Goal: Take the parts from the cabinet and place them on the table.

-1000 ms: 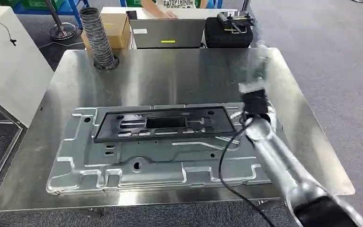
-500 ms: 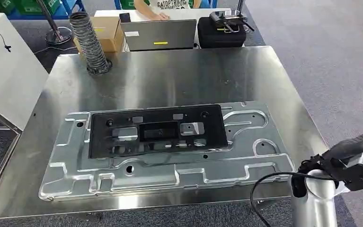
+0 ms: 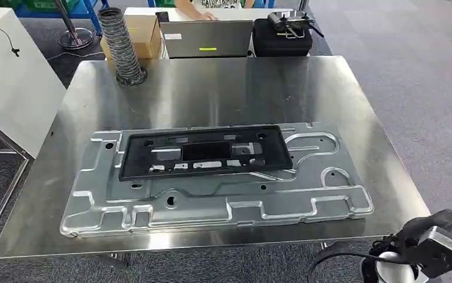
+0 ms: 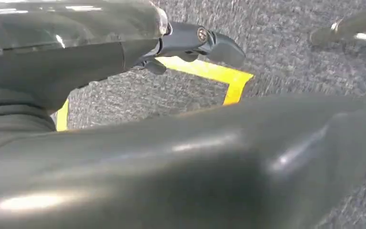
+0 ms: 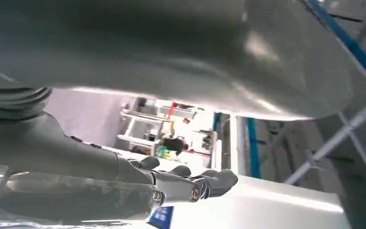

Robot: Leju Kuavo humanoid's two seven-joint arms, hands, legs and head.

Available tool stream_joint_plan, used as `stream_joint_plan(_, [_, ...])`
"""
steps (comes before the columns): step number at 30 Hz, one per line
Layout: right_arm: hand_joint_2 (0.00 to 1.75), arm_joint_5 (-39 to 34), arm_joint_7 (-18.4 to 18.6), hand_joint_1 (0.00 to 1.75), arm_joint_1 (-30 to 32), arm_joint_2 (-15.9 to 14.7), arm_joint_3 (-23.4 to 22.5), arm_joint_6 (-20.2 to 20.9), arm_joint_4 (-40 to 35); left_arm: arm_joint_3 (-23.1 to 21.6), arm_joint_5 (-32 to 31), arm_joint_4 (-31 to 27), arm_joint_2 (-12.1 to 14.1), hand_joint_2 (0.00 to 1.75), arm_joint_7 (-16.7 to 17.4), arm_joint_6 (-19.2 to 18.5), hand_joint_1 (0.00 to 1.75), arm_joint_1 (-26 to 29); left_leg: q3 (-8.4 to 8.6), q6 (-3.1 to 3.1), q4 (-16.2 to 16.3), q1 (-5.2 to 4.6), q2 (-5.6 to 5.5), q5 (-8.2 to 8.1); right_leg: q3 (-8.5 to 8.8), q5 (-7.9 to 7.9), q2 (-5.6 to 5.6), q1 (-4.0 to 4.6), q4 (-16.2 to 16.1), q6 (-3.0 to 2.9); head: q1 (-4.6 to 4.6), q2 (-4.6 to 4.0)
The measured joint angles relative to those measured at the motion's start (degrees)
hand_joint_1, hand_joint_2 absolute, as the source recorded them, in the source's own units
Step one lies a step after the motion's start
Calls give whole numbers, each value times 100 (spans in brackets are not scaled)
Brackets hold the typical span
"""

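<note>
**Right arm drops clear of the bench, parts left lying flat**

Down goes the right arm: a second ago it reached across the bench's right side, above the metal panel, and now only its wrist end sits low at the bench's near right corner, off the steel top altogether.

On the bench [image 3: 211, 88] the big stamped metal panel [image 3: 223, 203] lies flat, long side facing the robot. The black plastic frame [image 3: 203, 152] rests on the panel's far half, flat as well, nothing touching either part.

Over to the right hand [image 5: 123, 179] in its wrist view: fingers [image 5: 219, 181] stretched out straight and lying side by side, thumb apart from them, nothing held and nothing touched. Pale surface beyond it, blue racking off to the side.

The left hand [image 4: 185, 45] hangs over grey carpet with a yellow floor marking [image 4: 219, 76] under it. Its dark fingers [image 4: 224, 47] extend loosely, not curled in, and they hold nothing.

At the bench's far left corner stands a ribbed grey hose [image 3: 120, 44]. Behind the bench: a cardboard box [image 3: 144, 32], a laptop [image 3: 208, 38] and a black case [image 3: 282, 38]. A person's hand [image 3: 203, 16] rests near the laptop.
</note>
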Motion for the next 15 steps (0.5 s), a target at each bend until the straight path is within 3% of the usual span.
stream_joint_plan(1, [0, -2, 0, 0, 58, 4, -9, -2, 18, 0, 0, 0, 2, 0, 2, 0, 0, 0, 12, -39, -18, 10, 2, 35, -60, 98, 0, 17, 55, -29, -7, 0])
stream_joint_plan(3, [0, -4, 0, 0, 146, 7, -43, 0, 114, 4, 0, 0, 2, 0, 6, 2, 0, 0, 3, -111, -40, 25, 3, 97, -87, 98, 2, 37, 19, -87, -2, 0])
stream_joint_plan(4, [0, 26, 2, 0, 204, 24, -57, 66, 166, 4, 26, 0, 2, 0, 11, 0, 0, 13, -8, -157, -50, 1, -4, 131, -110, 160, -3, 5, -32, -138, 17, 0])
stream_joint_plan(5, [0, 88, 0, 0, 238, 70, -94, 145, 201, 0, 99, 0, 20, 0, 13, 2, 0, 11, -46, -169, 29, 33, -8, 11, -136, 223, -30, -25, -54, -174, 2, 0])
stream_joint_plan(6, [0, 109, 0, 0, 267, 112, -144, 175, 225, -13, 140, 0, 17, 0, 17, 2, 0, 22, -130, -190, 240, 28, -2, -290, -202, 271, -25, -23, -55, -226, -7, 0])
stream_joint_plan(8, [0, 101, 0, 0, 370, 138, -175, 101, 328, -33, 168, 0, 20, 0, 26, 2, 0, 27, -365, -215, 1057, 39, -1, -940, -324, 360, -35, -5, -52, -261, -18, 0])
stream_joint_plan(9, [0, 83, 0, 0, 429, 144, -175, 79, 401, -33, 162, 0, 22, 0, 26, 2, 0, 26, -460, -230, 1471, 39, -1, -1138, -398, 411, -39, 5, -43, -266, -22, 0])
stream_joint_plan(10, [0, 77, 2, 0, 479, 155, -186, 74, 552, -33, 138, 0, 22, 0, 26, -9, 0, 27, -467, -239, 1705, 39, -1, -1156, -469, 462, -39, 14, -30, -263, -22, 0])
stream_joint_plan(11, [0, 90, 4, 0, 516, 173, -235, 113, 712, -33, 114, 0, 26, 0, 24, -28, 0, 28, -348, -235, 1668, 38, -1, -1018, -539, 505, -38, 17, -16, -258, -22, 0])
stream_joint_plan(13, [0, 174, 13, 0, 515, 207, -391, 255, 1205, -39, 61, 0, 26, 0, 28, -44, 0, 22, 174, -207, 995, 37, -2, -629, -663, 570, -33, 19, 27, -231, -22, 0])
stream_joint_plan(14, [0, 245, 15, 0, 503, 227, -486, 324, 1499, -53, 46, 0, 26, 0, 33, -46, 0, 8, 552, -174, 456, 36, -4, -533, -713, 599, -29, 19, 58, -207, -26, 0])
stream_joint_plan(15, [0, 302, 15, 0, 485, 238, -594, 385, 1806, -72, 31, 0, 26, 0, 41, -46, 0, -17, 865, -140, -8, 17, -9, -670, -752, 624, -31, 39, 89, -174, -24, 0])
